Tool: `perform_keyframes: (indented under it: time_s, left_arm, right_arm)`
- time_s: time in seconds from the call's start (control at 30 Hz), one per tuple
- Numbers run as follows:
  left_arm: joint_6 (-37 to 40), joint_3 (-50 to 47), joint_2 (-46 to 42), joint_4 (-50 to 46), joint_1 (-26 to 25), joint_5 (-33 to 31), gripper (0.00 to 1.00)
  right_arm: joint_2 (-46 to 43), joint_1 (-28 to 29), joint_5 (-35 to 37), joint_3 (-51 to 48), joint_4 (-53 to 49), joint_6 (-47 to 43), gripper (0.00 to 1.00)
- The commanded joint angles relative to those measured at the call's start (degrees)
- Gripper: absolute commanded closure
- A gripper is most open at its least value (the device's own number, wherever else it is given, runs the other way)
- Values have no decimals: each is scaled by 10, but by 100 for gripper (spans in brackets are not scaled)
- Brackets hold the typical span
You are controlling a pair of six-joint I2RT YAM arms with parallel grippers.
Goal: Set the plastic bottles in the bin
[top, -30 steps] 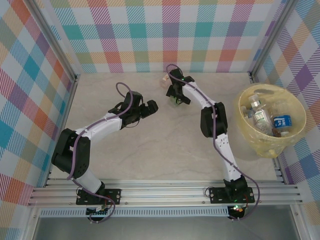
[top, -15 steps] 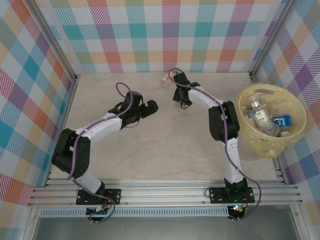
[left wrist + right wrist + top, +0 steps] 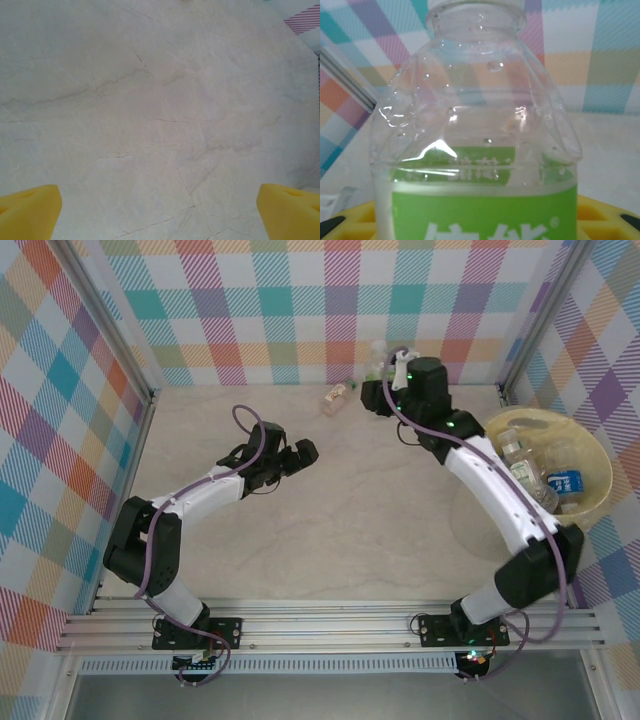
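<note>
My right gripper is raised near the back wall and shut on a clear plastic bottle with a green label. That bottle stands upright in the right wrist view, with a yellow finger beside its base. Another small bottle lies on the table by the back wall, left of the gripper. The pale-yellow bin sits at the right and holds several bottles. My left gripper hovers open over bare table at centre left; its yellow pads stand far apart.
Checked walls close in the table on the left, back and right. A metal corner post rises just behind the bin. The marble-patterned table top stretches between the two arms.
My right arm has lifted the green-labelled bottle off the table at the back and swung up near the back wall. The left arm has stayed put.
</note>
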Motion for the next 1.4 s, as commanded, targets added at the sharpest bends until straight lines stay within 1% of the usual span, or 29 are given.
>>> perform_keyframes:
  time_s: [0.0,0.13,0.27,0.37,0.43,0.63,0.73,0.87,0.9,0.97,1.1,1.17,1.27,1.37]
  left_arm:
    - [-8,-1,3,21,6,14,0]
    - [-12,-4,5,31,5,16,0]
    - [-20,-4,12,40,6,23,0]
    - [-24,0,17,42,5,30,0]
    - [-24,4,20,42,5,31,0]
    - [-24,13,25,40,3,36,0]
    - [-25,15,25,37,2,36,0]
    - [-24,21,29,33,2,36,0]
    - [-25,23,31,32,2,37,0]
    - [-25,27,35,30,2,38,0]
    - [-25,37,41,27,-1,39,0]
    - [-25,39,45,27,-1,39,0]
    - [-26,41,47,26,-2,38,0]
    - [-25,42,50,27,-3,38,0]
  right_arm:
    - [-66,-14,-21,-3,-48,-86,54]
    - [-144,-63,-44,-7,-117,-101,55]
    - [-205,-134,-51,-22,-169,-96,57]
    - [-229,-191,-42,-17,-213,-85,57]
    - [-234,-230,-47,-9,-247,-83,57]
    - [-201,-357,-139,34,-354,-101,57]
    - [-188,-405,-165,46,-385,-108,57]
    - [-176,-431,-170,48,-417,-115,53]
    - [-170,-432,-169,52,-430,-115,50]
    - [-166,-432,-169,58,-447,-112,40]
    - [-161,-432,-116,76,-473,-94,16]
    - [-158,-432,-97,85,-480,-88,9]
    - [-158,-432,-69,88,-477,-75,6]
    - [-158,-432,-82,75,-462,-64,7]
